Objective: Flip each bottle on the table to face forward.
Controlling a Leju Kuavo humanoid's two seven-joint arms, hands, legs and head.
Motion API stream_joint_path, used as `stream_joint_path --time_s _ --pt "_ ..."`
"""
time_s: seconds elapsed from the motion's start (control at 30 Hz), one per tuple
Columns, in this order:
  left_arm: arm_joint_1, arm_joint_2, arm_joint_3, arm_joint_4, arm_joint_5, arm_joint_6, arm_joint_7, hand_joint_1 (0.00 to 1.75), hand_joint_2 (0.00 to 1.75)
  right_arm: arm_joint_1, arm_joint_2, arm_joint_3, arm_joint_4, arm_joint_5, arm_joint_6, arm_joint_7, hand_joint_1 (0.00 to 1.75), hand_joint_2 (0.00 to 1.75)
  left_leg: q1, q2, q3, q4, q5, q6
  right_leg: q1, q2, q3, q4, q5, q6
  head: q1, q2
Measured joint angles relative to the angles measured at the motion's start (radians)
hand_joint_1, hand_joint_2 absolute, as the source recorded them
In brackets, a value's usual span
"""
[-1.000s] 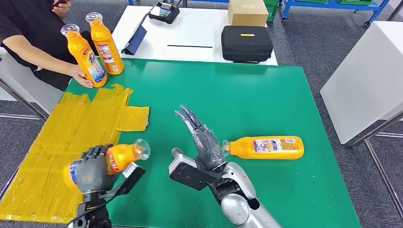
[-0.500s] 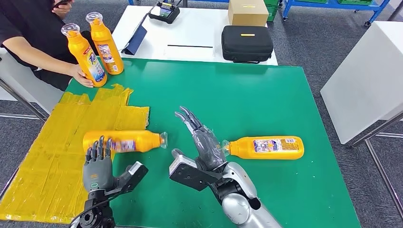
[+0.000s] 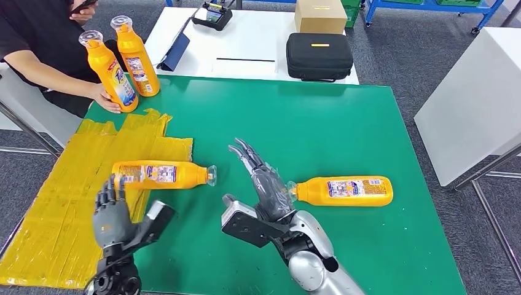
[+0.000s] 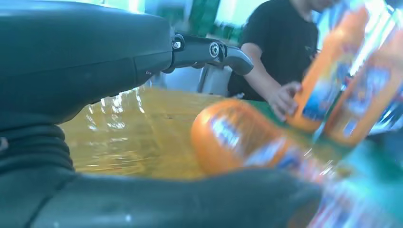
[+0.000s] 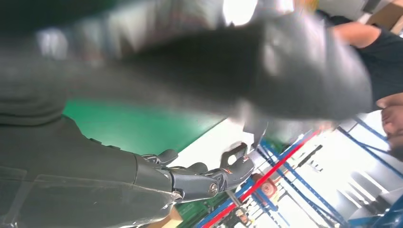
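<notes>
Two orange bottles (image 3: 161, 174) (image 3: 344, 191) lie flat; two (image 3: 110, 72) (image 3: 136, 57) stand upright.

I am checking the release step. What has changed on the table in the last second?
The left robot hand let go of its bottle, which now lies on the yellow sheet, and drew back open. The right robot hand and the other lying bottle stayed put.

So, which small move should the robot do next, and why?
Probably the right hand should move right, over the bottle lying on the green mat. That hand is open, its fingers high above the table, pointing away from the bottle. The left hand is open too, apart from the left bottle, which lies label up on the yellow sheet.
</notes>
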Motion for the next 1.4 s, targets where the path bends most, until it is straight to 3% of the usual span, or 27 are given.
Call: stream_joint_path --time_s 0.13,0.27,0.33,0.53,0.7,0.87,1.23,1.4 --pt "0.056 -0.017 0.052 -0.151 0.47 -0.01 -0.263 0.0 0.0 0.046 -0.036 -0.019 -0.048 0.066 0.0 0.052 0.0 1.75 0.0 0.0 0.0 0.0 0.0 0.0 0.0 0.0 0.0 0.0 0.0 0.0 0.0 0.0" --pt "0.14 -0.043 0.111 -0.332 0.851 -0.162 -0.356 0.0 0.0 0.138 -0.111 -0.08 -0.128 0.161 0.004 0.088 0.0 1.75 -0.001 -0.001 -0.001 0.0 -0.001 0.001 -0.001 0.0 0.0 -0.001 -0.001 0.0 0.0 0.0" --pt "0.182 -0.061 0.142 -0.402 0.94 -0.232 -0.381 0.0 0.0 0.187 -0.142 -0.132 -0.166 0.227 0.013 0.101 0.0 1.75 -0.001 -0.001 -0.001 0.0 -0.002 0.001 -0.001 0.0 -0.001 -0.001 -0.001 0.0 0.0 0.0" --pt "0.236 -0.105 0.202 -0.497 0.95 -0.294 -0.394 0.0 0.0 0.259 -0.161 -0.281 -0.248 0.356 0.076 0.12 0.0 1.75 -0.001 -0.001 -0.001 0.0 -0.002 0.001 -0.001 0.0 0.0 -0.001 0.0 0.001 0.0 0.0" --pt "0.236 -0.13 0.221 -0.508 0.951 -0.317 -0.384 0.0 0.0 0.294 -0.16 -0.369 -0.293 0.459 0.115 0.157 0.0 1.75 -0.001 -0.001 0.0 0.0 -0.001 0.001 -0.001 -0.001 0.001 -0.001 0.0 0.001 0.0 0.0" --pt "0.224 -0.151 0.232 -0.507 0.948 -0.323 -0.376 0.0 0.0 0.306 -0.16 -0.476 -0.314 0.526 0.173 0.143 0.0 1.75 -0.001 -0.001 0.0 0.0 -0.001 0.001 -0.001 -0.001 0.001 -0.001 0.0 0.001 0.0 0.0" --pt "0.212 -0.182 0.276 -0.508 0.946 -0.325 -0.374 0.0 0.0 0.222 -0.161 -0.554 -0.194 0.535 0.195 0.123 0.0 1.75 -0.001 -0.001 0.0 0.0 -0.001 0.002 -0.001 -0.001 0.001 -0.001 0.001 0.002 0.0 0.0" --pt "0.213 -0.193 0.297 -0.508 0.941 -0.33 -0.375 0.0 0.0 0.178 -0.19 -0.582 -0.072 0.5 0.178 0.106 0.0 1.75 -0.001 -0.001 -0.001 0.0 -0.001 0.002 -0.001 -0.001 0.001 -0.001 0.001 0.002 0.0 0.0"
